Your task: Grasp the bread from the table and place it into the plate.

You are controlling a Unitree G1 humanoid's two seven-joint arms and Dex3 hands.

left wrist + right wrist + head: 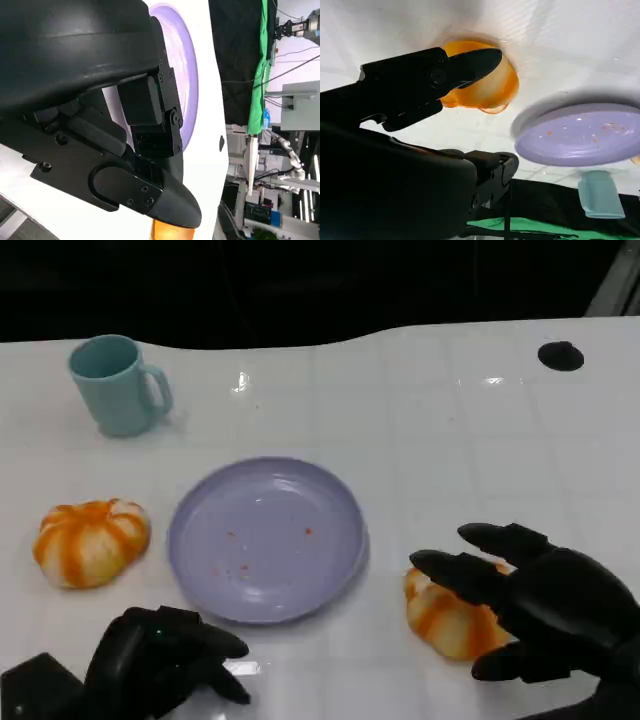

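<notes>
**Colours on your table**

You have a lavender plate flecked with orange crumbs, two breads striped orange and cream, one left of it, one right, a pale teal mug, and a white tabletop.

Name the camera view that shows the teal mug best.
The head view: the teal mug stands whole and upright at the table's far left, handle visible. The right wrist view catches it beyond the plate, blurred. The left wrist view gives nothing of it.
</notes>
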